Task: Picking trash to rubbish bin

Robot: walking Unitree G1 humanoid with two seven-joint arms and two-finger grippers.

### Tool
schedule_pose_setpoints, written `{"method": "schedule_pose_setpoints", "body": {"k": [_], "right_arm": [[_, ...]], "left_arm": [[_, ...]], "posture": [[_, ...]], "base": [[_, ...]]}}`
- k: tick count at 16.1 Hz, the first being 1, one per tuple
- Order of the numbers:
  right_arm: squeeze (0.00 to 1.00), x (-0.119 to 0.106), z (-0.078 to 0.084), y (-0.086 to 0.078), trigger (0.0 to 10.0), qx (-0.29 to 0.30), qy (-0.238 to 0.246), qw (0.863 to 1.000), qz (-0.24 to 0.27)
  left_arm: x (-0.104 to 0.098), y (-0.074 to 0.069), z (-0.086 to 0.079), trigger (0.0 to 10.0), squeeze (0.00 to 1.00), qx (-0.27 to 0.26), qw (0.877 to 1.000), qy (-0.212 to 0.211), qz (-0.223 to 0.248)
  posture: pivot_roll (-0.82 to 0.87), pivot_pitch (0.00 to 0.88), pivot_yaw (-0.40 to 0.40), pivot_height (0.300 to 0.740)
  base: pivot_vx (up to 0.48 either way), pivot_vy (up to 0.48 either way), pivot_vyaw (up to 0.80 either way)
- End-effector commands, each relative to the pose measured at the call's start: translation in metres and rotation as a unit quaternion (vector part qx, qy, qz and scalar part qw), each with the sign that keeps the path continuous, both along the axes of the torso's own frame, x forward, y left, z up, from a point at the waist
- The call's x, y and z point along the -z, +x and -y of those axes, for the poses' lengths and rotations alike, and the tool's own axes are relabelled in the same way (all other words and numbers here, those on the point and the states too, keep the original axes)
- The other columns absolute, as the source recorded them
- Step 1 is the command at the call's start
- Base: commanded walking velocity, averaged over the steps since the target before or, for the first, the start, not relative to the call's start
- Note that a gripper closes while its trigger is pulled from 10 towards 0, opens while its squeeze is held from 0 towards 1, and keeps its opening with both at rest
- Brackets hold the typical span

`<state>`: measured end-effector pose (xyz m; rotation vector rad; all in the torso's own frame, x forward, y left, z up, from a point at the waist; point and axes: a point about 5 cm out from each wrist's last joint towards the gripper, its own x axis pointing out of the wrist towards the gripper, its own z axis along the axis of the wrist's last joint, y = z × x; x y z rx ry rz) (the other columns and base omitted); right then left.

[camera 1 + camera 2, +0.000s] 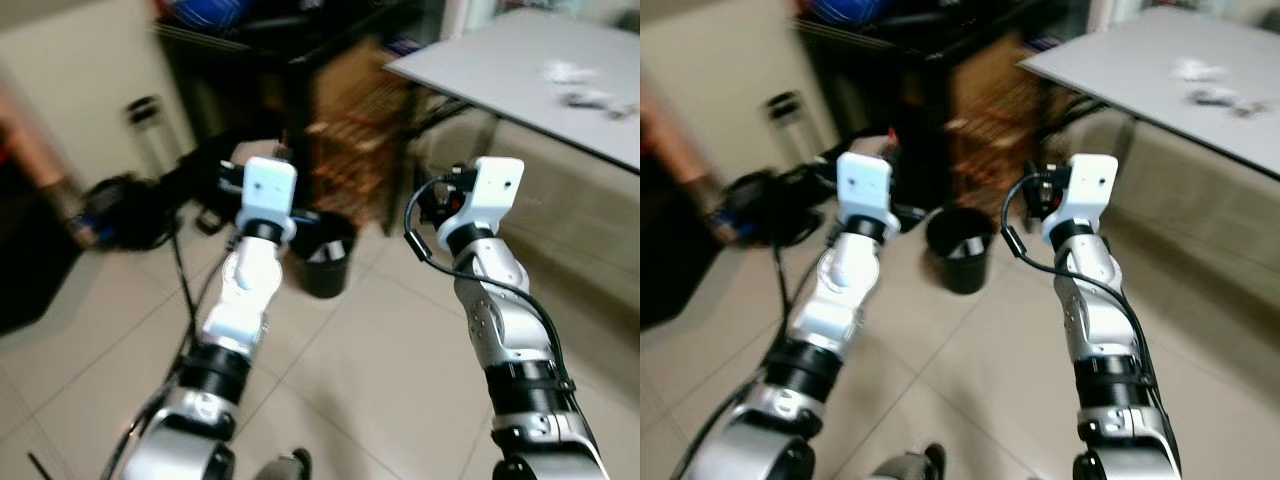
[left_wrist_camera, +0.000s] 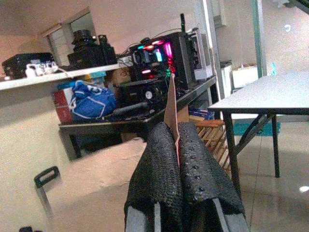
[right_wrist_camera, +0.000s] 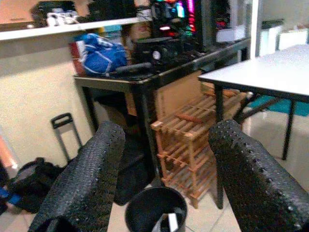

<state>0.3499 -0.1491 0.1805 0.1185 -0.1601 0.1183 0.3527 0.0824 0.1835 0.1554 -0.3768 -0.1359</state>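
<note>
- While both arms are raised out in front, the biggest thing around is the grey table (image 1: 540, 75) off to the robot's right, with a couple of small white scraps (image 1: 585, 90) lying on its top, too blurry to identify.
- Next down in size is the black desk (image 3: 145, 79) against the back wall, loaded with a lit-up computer (image 2: 169, 55) and a blue bag (image 3: 104, 53).
- A wooden slatted rack (image 3: 190, 140) stands between that desk and the table, just beside the bin.
- The black rubbish bin (image 1: 322, 255) sits on the tiled floor (image 1: 380, 370) ahead, between the two arms, and there's already something pale inside it.
- A dark backpack (image 1: 125, 210) lies on the floor to the robot's left, near the wall.
- The right gripper (image 3: 166, 169) hangs above and a bit short of the bin, fingers spread wide with nothing between them.
- The left gripper (image 2: 177, 145) is clamped tight, pads pressed together.
- Smallest bit: the trash, a tan sheet of card (image 2: 170, 104), is pinched right between those left fingertips and sticks straight out past them, up in the air and not over the bin as far as I can tell.
</note>
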Motion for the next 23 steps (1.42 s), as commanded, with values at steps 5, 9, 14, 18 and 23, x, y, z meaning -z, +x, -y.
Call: {"method": "schedule_pose_setpoints", "body": {"k": [5,9,14,18,23], "right_arm": [[0.00,-0.0010,-0.0034,0.0005,10.0,-0.008,0.004,1.000,-0.002],[0.00,0.0002,-0.0045,0.0001,10.0,-0.012,0.002,1.000,-0.006],[0.00,0.0021,-0.0052,-0.0001,10.0,-0.014,0.004,1.000,-0.012],[0.00,0.0022,-0.0046,0.0001,10.0,-0.015,0.002,1.000,-0.013],[0.00,0.0031,-0.0055,0.0003,10.0,-0.018,0.005,1.000,-0.017]], "left_arm": [[-0.0007,0.0010,-0.0029,10.0,0.00,0.002,1.000,0.001,-0.005],[0.0009,0.0027,-0.0048,10.0,0.00,-0.004,1.000,0.002,-0.015],[0.0027,0.0029,-0.0070,10.0,0.00,-0.007,1.000,0.002,-0.021],[0.0028,0.0039,-0.0070,10.0,0.00,-0.007,1.000,0.003,-0.025],[0.0027,0.0042,-0.0073,10.0,0.00,-0.008,1.000,0.004,-0.025]], "posture": [[-0.06,0.071,0.036,0.740],[-0.06,0.077,0.033,0.740],[-0.06,0.087,0.033,0.740],[-0.06,0.088,0.033,0.740],[-0.06,0.090,0.033,0.740]], "base": [[0.000,0.000,0.32],[0.161,0.000,0.00],[0.462,0.000,0.00],[0.460,0.000,0.00],[0.460,0.000,0.00]]}}
